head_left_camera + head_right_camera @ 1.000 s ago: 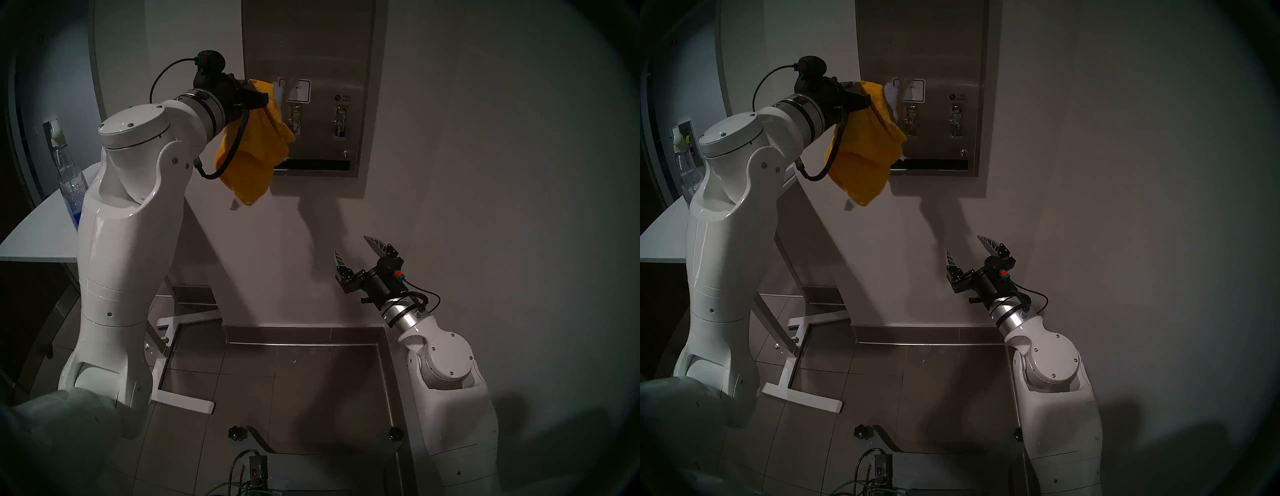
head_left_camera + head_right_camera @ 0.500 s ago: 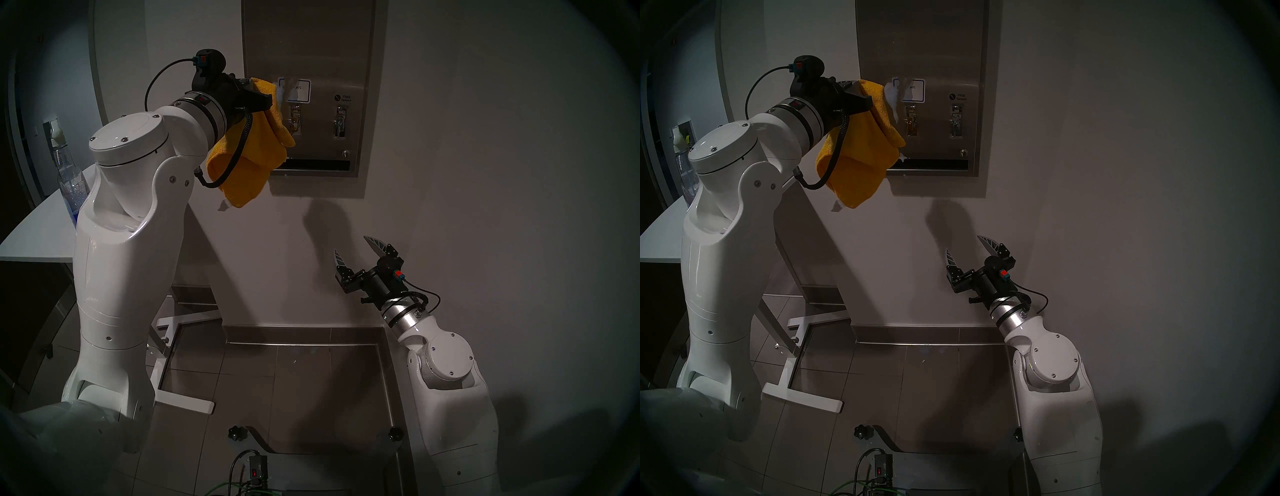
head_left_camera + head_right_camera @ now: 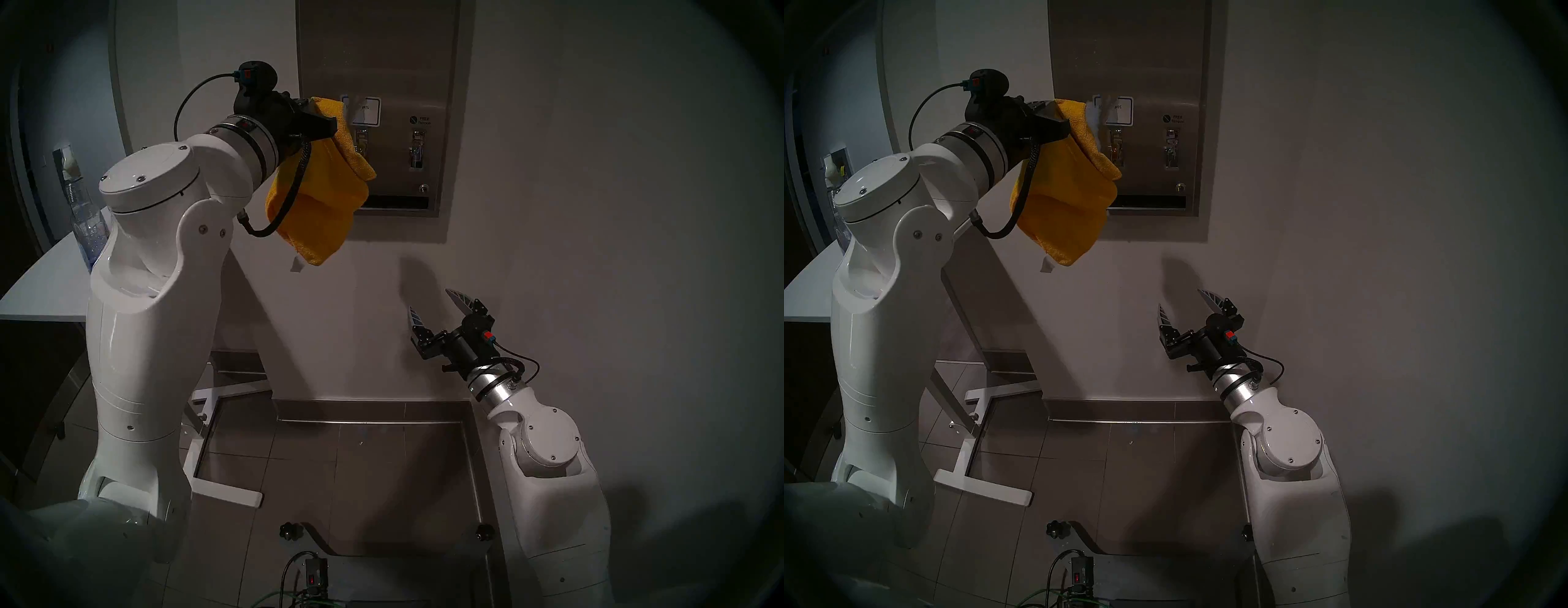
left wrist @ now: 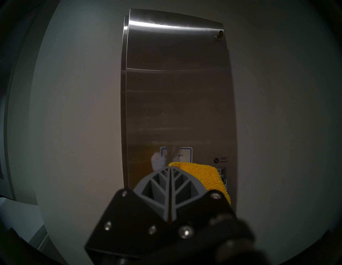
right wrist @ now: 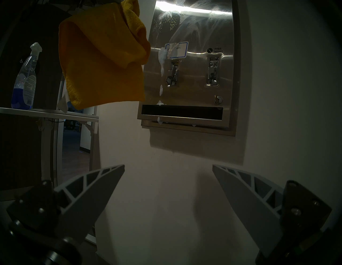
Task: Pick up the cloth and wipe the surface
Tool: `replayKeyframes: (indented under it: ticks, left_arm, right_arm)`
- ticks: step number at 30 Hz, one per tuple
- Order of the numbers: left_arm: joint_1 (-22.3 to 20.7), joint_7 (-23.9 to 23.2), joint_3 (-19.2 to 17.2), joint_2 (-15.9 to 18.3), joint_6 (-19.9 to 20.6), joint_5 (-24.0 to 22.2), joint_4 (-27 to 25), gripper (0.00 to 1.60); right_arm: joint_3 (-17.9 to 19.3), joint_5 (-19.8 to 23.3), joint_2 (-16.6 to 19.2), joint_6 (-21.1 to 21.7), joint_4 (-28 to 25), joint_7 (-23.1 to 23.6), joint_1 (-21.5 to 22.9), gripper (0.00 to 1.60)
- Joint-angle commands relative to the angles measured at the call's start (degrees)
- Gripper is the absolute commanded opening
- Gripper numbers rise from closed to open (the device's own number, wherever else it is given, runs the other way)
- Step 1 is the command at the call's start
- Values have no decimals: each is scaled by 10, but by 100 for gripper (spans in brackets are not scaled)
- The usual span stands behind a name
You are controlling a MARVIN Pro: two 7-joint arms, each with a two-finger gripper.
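Observation:
My left gripper is shut on the top fold of the mustard-yellow cloth. It holds the cloth at the steel dispenser surface, just under the white-blue label. The cloth hangs down over the panel's lower left and the left end of the dark slot. White foam clings beside the label and drips down past the left knob. Whether the cloth presses on the steel I cannot tell. My right gripper stands open and empty, low by the wall under the dispenser.
A spray bottle with blue liquid stands on the white table at the left, behind my left arm. The table's white legs rest on the tiled floor. The plain wall runs to the right of the dispenser.
My left gripper has carried the cloth to the right across the dispenser front. The hanging cloth swung right and now covers more of the slot and the left knob. The right arm has not moved.

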Motion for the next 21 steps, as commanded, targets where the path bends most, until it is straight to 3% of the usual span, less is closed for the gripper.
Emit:
replayKeyframes:
  ticks: [1, 11, 21]
  left_arm:
    - [-13, 0, -7, 1, -4, 1, -15, 0]
    - [-13, 0, -7, 2, -4, -2, -14, 0]
    - [-12, 1, -7, 1, -3, -2, -14, 0]
  right_arm:
    - [1, 1, 1, -2, -22, 1, 10, 160]
    - [-1, -35, 5, 7, -29, -15, 73, 160]
    - [-20, -63, 27, 33, -50, 14, 121, 160]
